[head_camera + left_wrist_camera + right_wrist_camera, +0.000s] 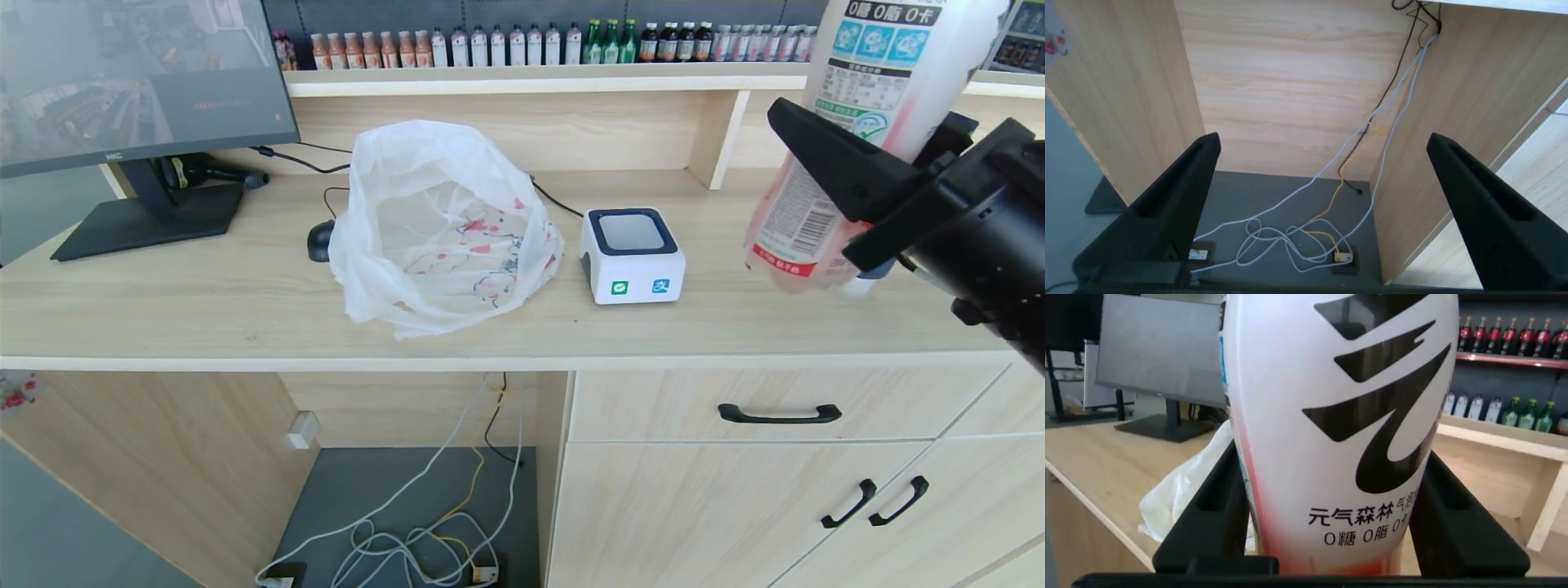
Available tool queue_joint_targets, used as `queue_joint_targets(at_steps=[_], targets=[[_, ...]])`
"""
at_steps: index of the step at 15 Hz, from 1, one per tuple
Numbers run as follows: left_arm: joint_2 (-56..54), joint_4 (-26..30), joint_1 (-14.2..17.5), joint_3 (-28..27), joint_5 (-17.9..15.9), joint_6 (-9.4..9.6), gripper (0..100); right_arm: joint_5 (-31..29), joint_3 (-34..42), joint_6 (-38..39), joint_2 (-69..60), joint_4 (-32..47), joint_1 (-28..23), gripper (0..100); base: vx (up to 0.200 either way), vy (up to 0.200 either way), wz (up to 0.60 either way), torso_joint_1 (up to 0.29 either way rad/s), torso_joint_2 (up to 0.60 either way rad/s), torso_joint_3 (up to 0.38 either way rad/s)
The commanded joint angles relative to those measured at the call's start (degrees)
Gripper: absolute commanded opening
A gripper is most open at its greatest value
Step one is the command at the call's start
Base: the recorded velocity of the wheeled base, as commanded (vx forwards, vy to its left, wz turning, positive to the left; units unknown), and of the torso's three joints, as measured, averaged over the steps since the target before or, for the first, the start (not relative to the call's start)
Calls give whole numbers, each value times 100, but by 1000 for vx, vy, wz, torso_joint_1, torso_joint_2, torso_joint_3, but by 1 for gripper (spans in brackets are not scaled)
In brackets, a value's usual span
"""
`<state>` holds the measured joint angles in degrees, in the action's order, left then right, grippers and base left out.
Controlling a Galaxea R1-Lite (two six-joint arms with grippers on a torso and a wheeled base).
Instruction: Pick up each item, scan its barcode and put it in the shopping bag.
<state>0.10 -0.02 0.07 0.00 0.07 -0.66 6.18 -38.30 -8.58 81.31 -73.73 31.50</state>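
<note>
A large bottle point(865, 90) with a white printed label, a barcode and a pale pink end hangs tilted in the air above the right end of the bench point(163, 302). The right claw point(873, 131) is clamped on its sides. To its left stands a white scanner point(632, 255), then an open plastic bag point(441, 224). The left claw point(1323, 143), fingers wide apart, sits below the bench, facing floor cables point(1290, 237).

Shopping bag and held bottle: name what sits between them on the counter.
Head view: the white scanner box stands between the shopping bag and the bottle in the right pincer.
</note>
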Motion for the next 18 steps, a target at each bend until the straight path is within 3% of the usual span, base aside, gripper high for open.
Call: queue_joint_targets(at_steps=[1, 5, 11, 18], targets=[[-1, 2, 1, 0, 1, -4, 100, -179, 385, 357, -98, -195, -74, 0, 0, 0, 0, 0, 0, 0], [-1, -6, 1, 0, 1, -4, 100, -513, 1018, 682, -72, -775, -135, 0, 0, 0, 0, 0, 0, 0], [-1, 2, -7, 0, 1, 4, 100, -671, 1448, 682, -45, -906, -179, 0, 0, 0, 0, 0, 0, 0], [-1, 2, 1, 0, 1, 13, 100, -811, 1071, 805, 210, -1003, -311, 0, 0, 0, 0, 0, 0, 0]])
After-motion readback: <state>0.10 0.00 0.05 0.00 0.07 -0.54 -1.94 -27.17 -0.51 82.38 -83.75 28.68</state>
